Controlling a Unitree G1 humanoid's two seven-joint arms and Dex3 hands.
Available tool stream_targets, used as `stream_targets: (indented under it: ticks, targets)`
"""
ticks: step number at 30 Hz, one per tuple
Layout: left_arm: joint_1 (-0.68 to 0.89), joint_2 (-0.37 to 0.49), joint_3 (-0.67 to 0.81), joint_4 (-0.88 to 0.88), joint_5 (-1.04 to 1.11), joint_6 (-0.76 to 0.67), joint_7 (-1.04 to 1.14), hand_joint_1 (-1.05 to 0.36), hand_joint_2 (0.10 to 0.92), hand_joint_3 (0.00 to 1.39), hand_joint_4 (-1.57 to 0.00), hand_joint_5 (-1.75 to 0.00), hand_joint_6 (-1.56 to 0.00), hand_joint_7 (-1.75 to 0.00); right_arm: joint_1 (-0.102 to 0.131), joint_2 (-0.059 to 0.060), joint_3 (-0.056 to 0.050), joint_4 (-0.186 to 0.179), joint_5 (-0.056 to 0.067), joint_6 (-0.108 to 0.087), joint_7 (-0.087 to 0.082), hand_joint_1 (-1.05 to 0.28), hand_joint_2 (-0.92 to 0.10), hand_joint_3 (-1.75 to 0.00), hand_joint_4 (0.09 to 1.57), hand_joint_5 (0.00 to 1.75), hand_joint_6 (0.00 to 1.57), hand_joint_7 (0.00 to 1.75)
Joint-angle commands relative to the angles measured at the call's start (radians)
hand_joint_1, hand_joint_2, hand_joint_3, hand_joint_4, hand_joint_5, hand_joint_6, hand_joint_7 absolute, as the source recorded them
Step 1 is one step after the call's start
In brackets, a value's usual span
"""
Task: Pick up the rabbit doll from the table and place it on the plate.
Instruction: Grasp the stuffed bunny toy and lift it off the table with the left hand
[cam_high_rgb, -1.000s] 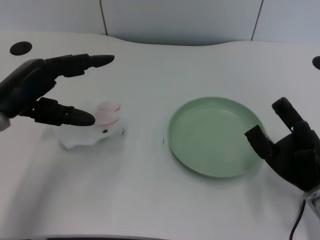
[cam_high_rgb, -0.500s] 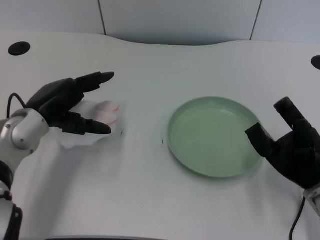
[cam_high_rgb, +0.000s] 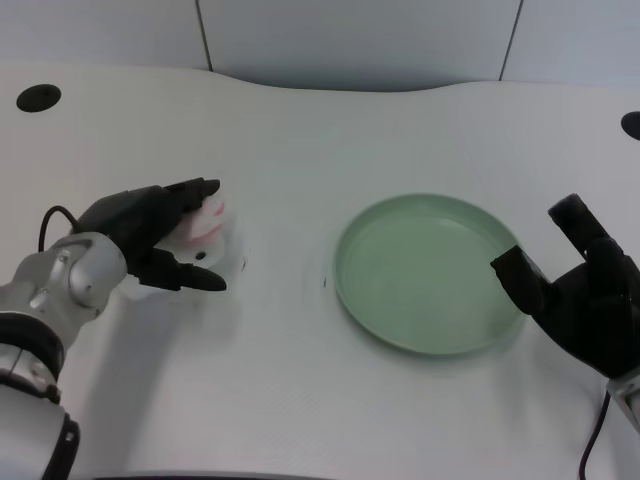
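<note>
Down at the left of the white table (cam_high_rgb: 300, 400), the left hand (cam_high_rgb: 155, 235) is open around the rabbit doll (cam_high_rgb: 205, 222), which lies on the tabletop well to the left of the plate (cam_high_rgb: 345, 250). Its upper fingers (cam_high_rgb: 195, 188) curl over the top of the doll's white and pink body, while a lower finger (cam_high_rgb: 195, 281) reaches along the table just beneath it, so the doll sits between them. Part of the doll is hidden behind the black hand; a pale pink patch, a black eye and some white fabric show at the fingertips. The hand is open around the doll, though the toy is blurred and I cannot tell whether the fingers touch it. The silver left forearm (cam_high_rgb: 50, 300) runs from the lower left corner up to the wrist, with a thin black cable looping beside it. The plate is round, pale green, with a raised rim, and sits right of centre on the table, holding nothing. The right hand (cam_high_rgb: 585, 300) rests near the plate's right edge, its dark fingers upright and apart. Two dark round holes mark the table's far corners, one at the upper left (cam_high_rgb: 40, 97) and one cut off by the right edge (cam_high_rgb: 632, 124).
</note>
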Motion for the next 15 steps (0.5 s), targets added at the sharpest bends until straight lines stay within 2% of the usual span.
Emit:
stream_targets:
  ticks: [1, 3, 7, 8, 10, 11, 12, 13, 14, 15]
  targets:
    - [0.007, 0.009, -0.054, 0.026, 0.053, 0.059, 0.029, -0.93, 0.897, 0.01, -0.26, -0.05, -0.18, -0.01, 0.011, -0.011, -0.004, -0.012, 0.005, 0.006, 0.000, -0.60, -0.92, -0.10, 0.76, 1.75, 0.80, 1.64]
    - [0.002, 0.010, -0.085, 0.029, 0.082, 0.080, 0.062, -0.92, 0.884, 0.00, -0.28, -0.05, -0.20, -0.02, 0.014, -0.009, -0.005, -0.017, 0.008, 0.011, -0.002, -0.60, -0.92, -0.10, 0.76, 1.75, 0.81, 1.63]
    - [-0.008, 0.007, -0.145, 0.032, 0.139, 0.122, 0.148, -0.67, 0.828, 0.00, -0.56, -0.16, -0.39, -0.05, 0.018, -0.006, -0.007, -0.026, 0.011, 0.015, -0.002, -0.61, -0.92, -0.11, 0.76, 1.75, 0.82, 1.58]
    - [-0.010, 0.006, -0.163, 0.033, 0.159, 0.132, 0.176, -0.56, 0.820, 0.00, -0.69, -0.26, -0.54, -0.06, 0.018, -0.006, -0.007, -0.025, 0.011, 0.014, 0.002, -0.60, -0.92, -0.11, 0.75, 1.75, 0.82, 1.58]
    - [-0.015, 0.004, -0.198, 0.035, 0.194, 0.155, 0.218, -0.46, 0.812, 0.00, -0.73, -0.54, -0.72, -0.04, 0.017, -0.008, -0.006, -0.025, 0.009, 0.011, 0.006, -0.60, -0.92, -0.12, 0.75, 1.75, 0.82, 1.59]
    - [-0.017, 0.004, -0.209, 0.036, 0.202, 0.163, 0.227, -0.40, 0.822, 0.00, -0.68, -0.88, -0.87, -0.08, 0.017, -0.008, -0.005, -0.027, 0.008, 0.009, 0.005, -0.61, -0.92, -0.13, 0.75, 1.75, 0.81, 1.63]
    - [-0.018, 0.003, -0.215, 0.037, 0.206, 0.168, 0.232, -0.38, 0.826, 0.00, -0.65, -1.04, -0.92, -0.09, 0.017, -0.009, -0.004, -0.027, 0.007, 0.009, 0.005, -0.61, -0.92, -0.14, 0.75, 1.75, 0.81, 1.65]
    - [-0.022, 0.004, -0.232, 0.038, 0.222, 0.177, 0.246, -0.37, 0.827, 0.00, -0.63, -1.12, -0.95, -0.10, 0.018, -0.009, -0.004, -0.028, 0.007, 0.005, 0.006, -0.61, -0.92, -0.14, 0.75, 1.75, 0.80, 1.66]
    - [-0.025, 0.005, -0.244, 0.038, 0.233, 0.183, 0.257, -0.43, 0.859, 0.00, -0.69, -1.38, -1.01, -0.41, 0.018, -0.009, -0.005, -0.028, 0.007, 0.003, 0.008, -0.61, -0.92, -0.14, 0.74, 1.75, 0.78, 1.71]
    - [-0.027, 0.006, -0.253, 0.039, 0.240, 0.187, 0.264, -0.45, 0.871, 0.00, -0.70, -1.47, -0.95, -0.68, 0.019, -0.009, -0.005, -0.028, 0.007, 0.001, 0.009, -0.61, -0.92, -0.14, 0.74, 1.75, 0.78, 1.73]
